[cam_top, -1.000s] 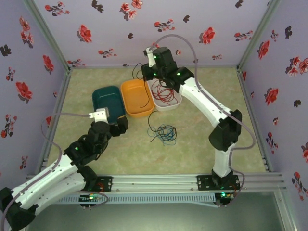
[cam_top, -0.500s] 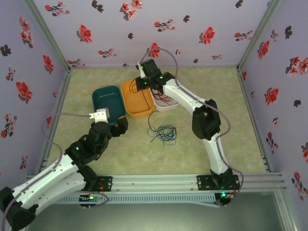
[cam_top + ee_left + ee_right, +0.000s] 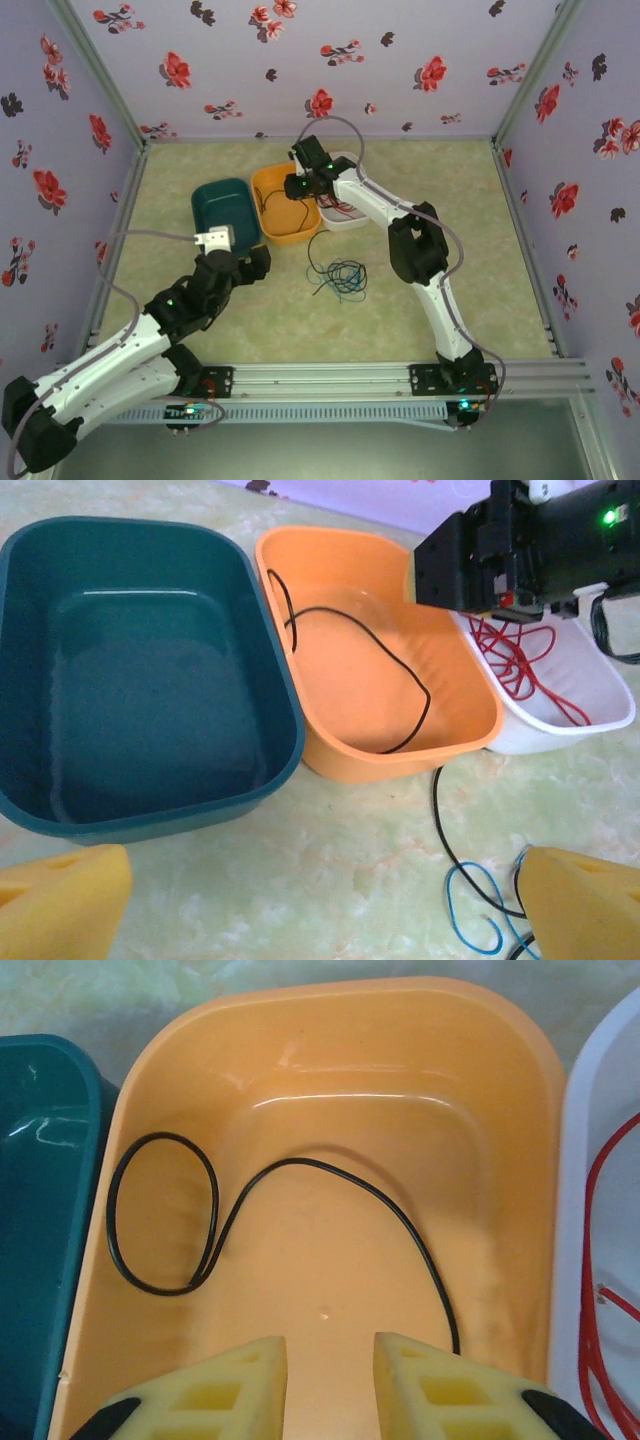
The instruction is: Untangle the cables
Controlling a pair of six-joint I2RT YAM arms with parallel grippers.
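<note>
- Cables are being sorted into three bins. The red cable (image 3: 515,660) is seen coiled in the white bin (image 3: 600,685), just to the right of the right end effector (image 3: 330,1350).
- That end effector is held over the orange bin (image 3: 350,1050), its pads (image 3: 230,1385) parted by a narrow gap with nothing between them.
- A black cable (image 3: 214,1200) is laid loose on the bin floor, directly below and ahead of it, judged freshly let go.
- All of that cable is contained. Its tail ends inside the bin, by the near wall.
- On the worktop another black cable is mixed up with the blue cable (image 3: 348,278), ahead and to the right of the left end effector (image 3: 320,910).
- The left end effector is spread wide and empty, well above the worktop, presumably ready for that tangle.
- The teal bin (image 3: 150,660), ahead to its left, is presumed reserved for the blue cable.
</note>
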